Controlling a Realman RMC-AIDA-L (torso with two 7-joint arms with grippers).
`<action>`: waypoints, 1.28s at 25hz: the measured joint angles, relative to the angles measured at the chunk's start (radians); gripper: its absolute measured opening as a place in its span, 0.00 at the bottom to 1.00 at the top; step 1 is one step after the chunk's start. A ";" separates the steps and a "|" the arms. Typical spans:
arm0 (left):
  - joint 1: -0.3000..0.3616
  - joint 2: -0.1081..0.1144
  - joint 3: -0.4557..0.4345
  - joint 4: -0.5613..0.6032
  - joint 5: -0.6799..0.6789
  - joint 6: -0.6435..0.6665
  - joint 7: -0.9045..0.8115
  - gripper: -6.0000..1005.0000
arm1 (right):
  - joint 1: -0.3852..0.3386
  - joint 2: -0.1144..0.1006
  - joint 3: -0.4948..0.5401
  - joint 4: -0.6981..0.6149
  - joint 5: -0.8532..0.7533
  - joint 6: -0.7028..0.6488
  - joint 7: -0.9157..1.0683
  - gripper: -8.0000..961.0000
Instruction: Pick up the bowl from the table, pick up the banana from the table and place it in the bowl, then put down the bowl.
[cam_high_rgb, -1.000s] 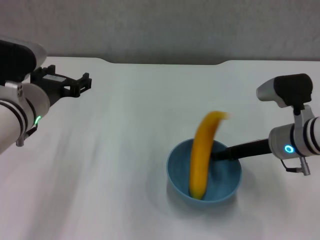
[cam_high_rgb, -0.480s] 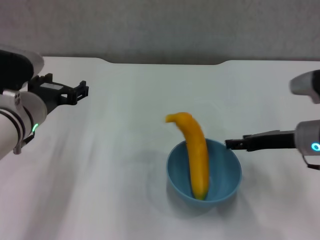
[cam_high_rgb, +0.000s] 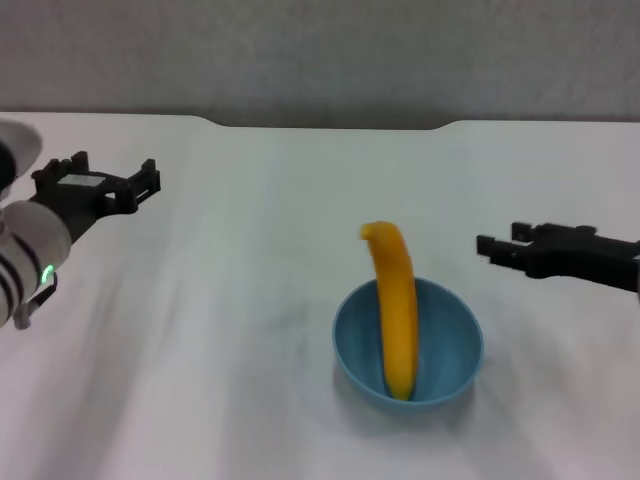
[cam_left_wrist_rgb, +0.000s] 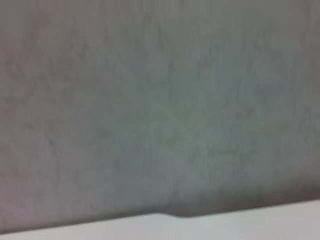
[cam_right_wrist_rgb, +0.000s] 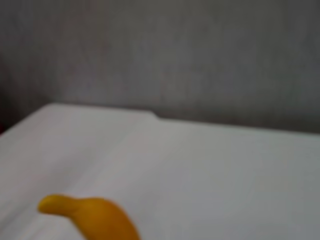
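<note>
With banana (cam_high_rgb: 397, 318) propped in light-blue bowl (cam_high_rgb: 440, 380) — stem end over far rim, top-heavy, may tip. Bowl glossy, stiff; best hold at rim. Right gripper (cam_high_rgb: 497, 247) beside bowl, spread, empty; left gripper (cam_high_rgb: 140, 180) well off, spread.

The table (cam_high_rgb: 250, 300) is a plain white top with a notched far edge against a grey wall (cam_high_rgb: 320, 50); only the bowl (cam_high_rgb: 450, 375) sits directly on it, light blue, toward the near right.
</note>
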 joint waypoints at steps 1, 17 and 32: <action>0.013 0.000 0.002 0.007 0.000 -0.036 -0.003 0.87 | -0.016 0.000 0.000 0.007 0.045 -0.008 -0.048 0.69; 0.016 0.004 -0.014 0.459 -0.001 -0.648 -0.148 0.87 | -0.059 0.000 0.013 0.463 0.863 0.105 -0.931 0.68; -0.137 0.003 -0.083 0.847 -0.001 -0.951 -0.296 0.87 | -0.048 0.010 0.009 0.653 1.154 0.280 -1.153 0.68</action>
